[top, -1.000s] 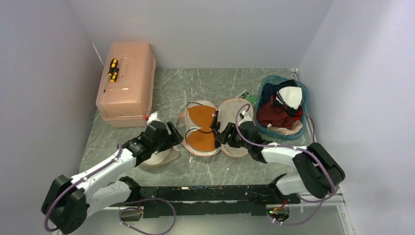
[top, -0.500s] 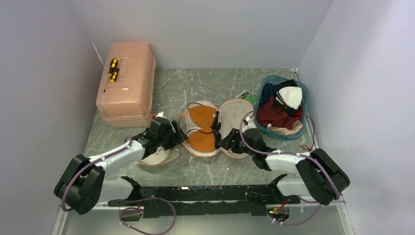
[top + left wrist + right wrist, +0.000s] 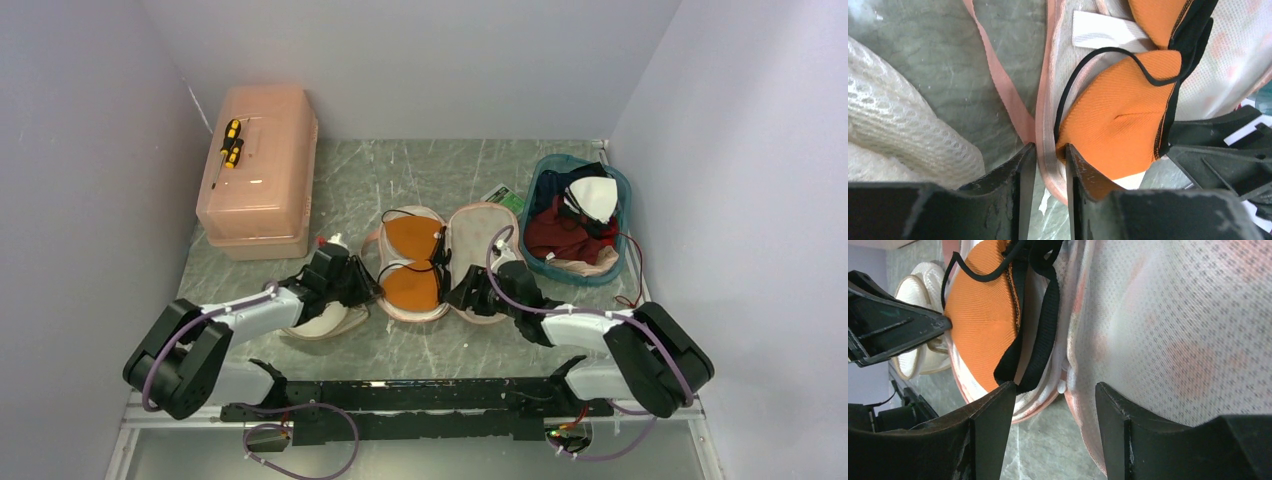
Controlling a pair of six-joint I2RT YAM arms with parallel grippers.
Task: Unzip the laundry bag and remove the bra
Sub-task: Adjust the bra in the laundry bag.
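The laundry bag (image 3: pixel 482 232) lies spread open in two pink-rimmed mesh halves at the table's middle. An orange bra (image 3: pixel 410 285) with black straps rests in its left half. My left gripper (image 3: pixel 368 285) is at that half's left edge. In the left wrist view the left gripper (image 3: pixel 1050 147) is closing on the bag's pink rim (image 3: pixel 1044 115), beside the orange bra cup (image 3: pixel 1118 130). My right gripper (image 3: pixel 462 290) stands open at the near edge between the halves. The right gripper (image 3: pixel 1054 386) straddles the right half's rim, with mesh (image 3: pixel 1173 330) on one side and the bra (image 3: pixel 980 315) on the other.
A white mesh pouch (image 3: pixel 325 322) lies under my left wrist, showing as netting (image 3: pixel 893 125) in the left wrist view. A pink box (image 3: pixel 260 190) carrying a screwdriver (image 3: pixel 230 142) stands back left. A teal basket (image 3: pixel 622 195) of clothes sits back right.
My left arm has reached right to the open bag's left rim and its jaws have narrowed onto it. The right gripper has shifted slightly along the near edge, still open.
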